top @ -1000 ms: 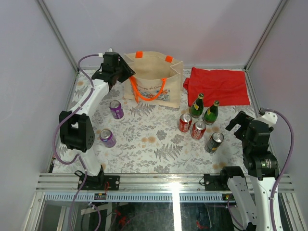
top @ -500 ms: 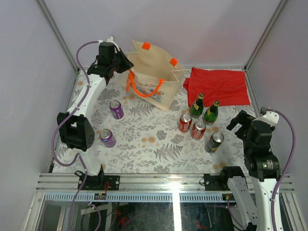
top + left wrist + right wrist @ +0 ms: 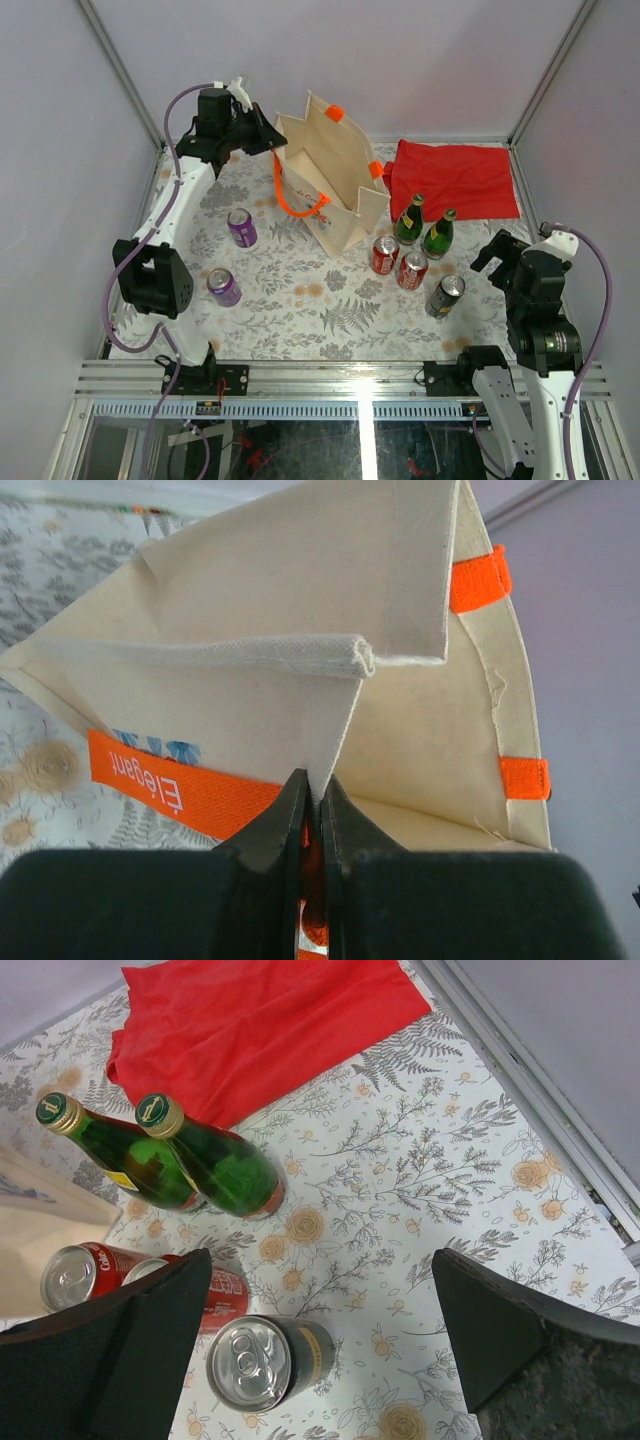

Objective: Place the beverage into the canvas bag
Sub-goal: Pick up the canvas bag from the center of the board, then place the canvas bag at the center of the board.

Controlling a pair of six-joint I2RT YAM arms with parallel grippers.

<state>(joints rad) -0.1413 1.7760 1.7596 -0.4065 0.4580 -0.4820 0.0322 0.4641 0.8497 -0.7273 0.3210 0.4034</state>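
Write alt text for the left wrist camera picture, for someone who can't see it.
The left gripper's two black fingers are pinched shut on a fold of the beige canvas bag, which fills most of the view. An orange handle strap crosses its side, and a floral tablecloth shows at the left.

Reads as robotics lab cell: plain lilac enclosure walls (image 3: 400, 60), aluminium frame rails (image 3: 340, 378), black-and-white robot arms (image 3: 172, 212) bolted at floral-patterned table (image 3: 330, 320) edge.
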